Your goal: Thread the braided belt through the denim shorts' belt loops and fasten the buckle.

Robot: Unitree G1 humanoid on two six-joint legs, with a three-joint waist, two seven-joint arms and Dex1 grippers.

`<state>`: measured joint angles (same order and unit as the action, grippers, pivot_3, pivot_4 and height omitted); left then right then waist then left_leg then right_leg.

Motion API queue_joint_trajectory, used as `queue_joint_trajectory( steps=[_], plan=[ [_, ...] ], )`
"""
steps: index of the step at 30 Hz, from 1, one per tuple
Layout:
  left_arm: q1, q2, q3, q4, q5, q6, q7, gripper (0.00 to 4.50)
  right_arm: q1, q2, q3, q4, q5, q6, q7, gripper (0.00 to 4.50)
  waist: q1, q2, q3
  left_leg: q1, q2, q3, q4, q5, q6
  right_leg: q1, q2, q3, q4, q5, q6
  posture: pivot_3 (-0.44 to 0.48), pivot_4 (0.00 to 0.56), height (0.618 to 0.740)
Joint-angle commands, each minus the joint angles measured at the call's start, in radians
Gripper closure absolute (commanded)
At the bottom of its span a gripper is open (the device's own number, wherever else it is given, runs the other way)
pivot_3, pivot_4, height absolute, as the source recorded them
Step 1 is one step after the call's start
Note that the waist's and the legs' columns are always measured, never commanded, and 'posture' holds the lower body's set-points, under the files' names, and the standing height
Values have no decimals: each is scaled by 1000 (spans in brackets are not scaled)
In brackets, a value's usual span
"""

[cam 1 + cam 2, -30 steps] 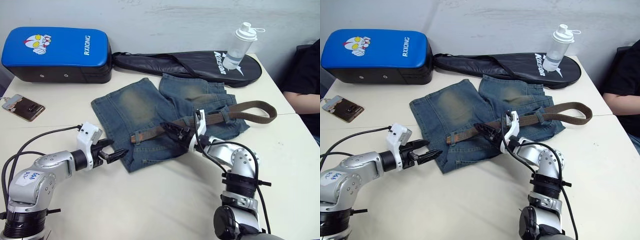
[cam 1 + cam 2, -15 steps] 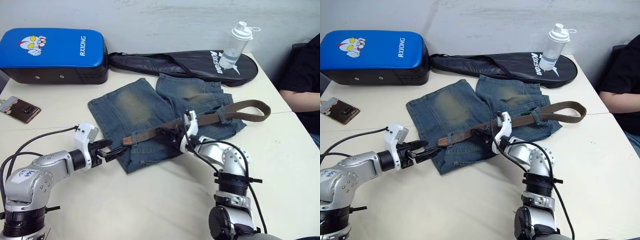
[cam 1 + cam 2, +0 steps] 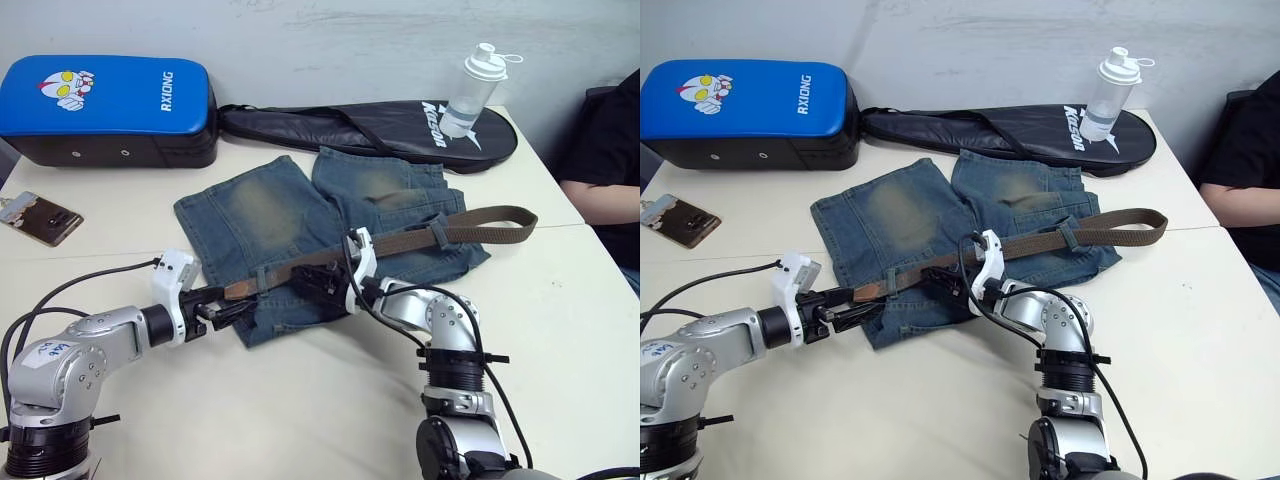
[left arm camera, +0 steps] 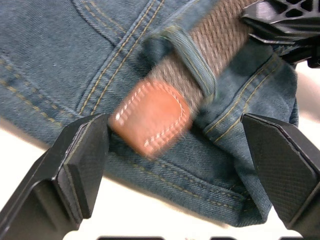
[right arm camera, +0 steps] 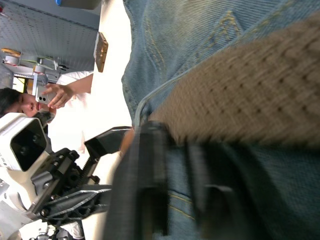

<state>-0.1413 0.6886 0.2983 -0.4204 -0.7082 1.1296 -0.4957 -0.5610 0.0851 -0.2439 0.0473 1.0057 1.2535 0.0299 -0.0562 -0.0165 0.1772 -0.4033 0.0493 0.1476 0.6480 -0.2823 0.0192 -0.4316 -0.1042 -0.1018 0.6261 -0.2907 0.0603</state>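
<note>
Left hand [image 4: 165, 165] spread around braided belt [image 4: 150, 117] tip; buckle hidden.

Both arms are built of rounded silver-grey metal segments joined by black ribbed rings. The left arm [image 3: 75, 355] carries a white sticker with blue handwriting on its elbow housing, a small round bolt beside that sticker, and a black cable looping away from the housing toward a white boxy camera block at the wrist. The left gripper [image 3: 226, 310] has two black fingers [image 4: 77, 167], wedge-shaped, with finely textured inner pads. The right arm [image 3: 455, 345] is the same silver, with thin black cables curling around its black elbow collar, and a white wrist block behind the black right gripper [image 3: 312, 284].
</note>
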Motion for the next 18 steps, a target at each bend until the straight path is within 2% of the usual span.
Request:
queue_joint_trajectory(
  steps=[1, 4, 7, 10, 15, 18],
  plan=[
    [86, 102, -58, -92, 162, -314, -134, 0, 4, -64, -27, -77, 47, 57, 14, 1560, 0, 0, 0, 0, 0, 0, 0, 0, 0, 0, 0, 0, 0, 0, 0, 0, 150, 740],
    [134, 115, -103, -111, 260, -509, -174, 0, 5, -123, -36, -120, 84, 119, 31, 1560, 4, 1, 0, 0, 0, 0, -1, -1, -1, -1, -1, 0, -1, 0, -1, 0, 150, 740],
    [173, 140, -172, -83, 426, -699, -166, 0, 1, -160, -35, -151, 106, 158, 37, 1560, 6, 1, 1, -1, -2, 0, -1, -2, -1, -1, -4, 0, -5, 0, -1, 0, 150, 740],
    [168, 125, -198, -47, 522, -774, -116, 0, -4, -172, -39, -168, 118, 173, 35, 1560, 4, 1, 1, -1, -2, 0, -1, -2, 0, -2, -5, 0, -4, 0, -1, 0, 150, 740],
    [130, 127, -311, 42, 790, -932, 0, 0, -29, -184, -43, -175, 115, 164, 31, 1560, 4, 2, 1, -2, -2, 1, -2, -2, 1, -3, -4, -1, -4, -1, -1, 0, 150, 740],
    [123, 79, -326, 61, 853, -962, 63, 0, -36, -214, -24, -188, 95, 164, 43, 1560, 6, 2, 1, -2, -2, 1, -1, -1, 3, -3, -5, -1, 0, 0, -1, 0, 150, 740]
  ],
)
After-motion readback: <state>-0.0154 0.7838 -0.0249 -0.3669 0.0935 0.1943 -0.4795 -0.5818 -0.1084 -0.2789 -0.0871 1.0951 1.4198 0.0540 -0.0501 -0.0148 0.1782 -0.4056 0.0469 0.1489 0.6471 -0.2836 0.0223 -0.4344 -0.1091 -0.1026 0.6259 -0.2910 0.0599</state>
